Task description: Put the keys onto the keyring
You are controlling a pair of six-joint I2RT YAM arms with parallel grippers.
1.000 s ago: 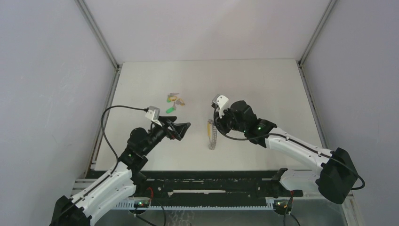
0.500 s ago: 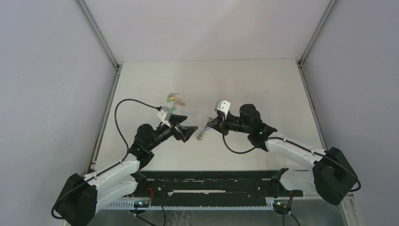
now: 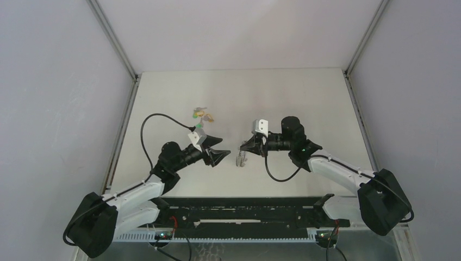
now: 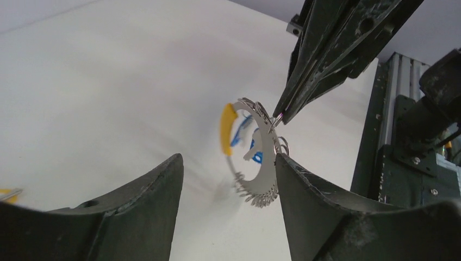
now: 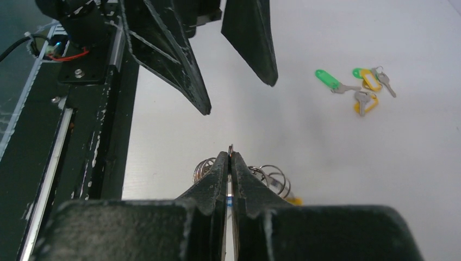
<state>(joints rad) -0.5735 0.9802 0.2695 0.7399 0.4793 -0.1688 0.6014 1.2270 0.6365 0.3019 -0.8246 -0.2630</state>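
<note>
While the right end effector point(image 5: 230, 157) pinches the keyring point(image 4: 265, 163) up over the worktop point(image 3: 304, 98), the left end effector point(image 4: 228, 159) is spread just beside it, likely to grab the ring next, with loose keys point(image 5: 348, 87) well apart.

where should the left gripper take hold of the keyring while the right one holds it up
Probably the free lower arc of the keyring, opposite the right gripper's pinch on its upper edge. The ring hangs nearly upright, so the left gripper, its jaws open, could come in level from its own side and close across the thin band.
</note>
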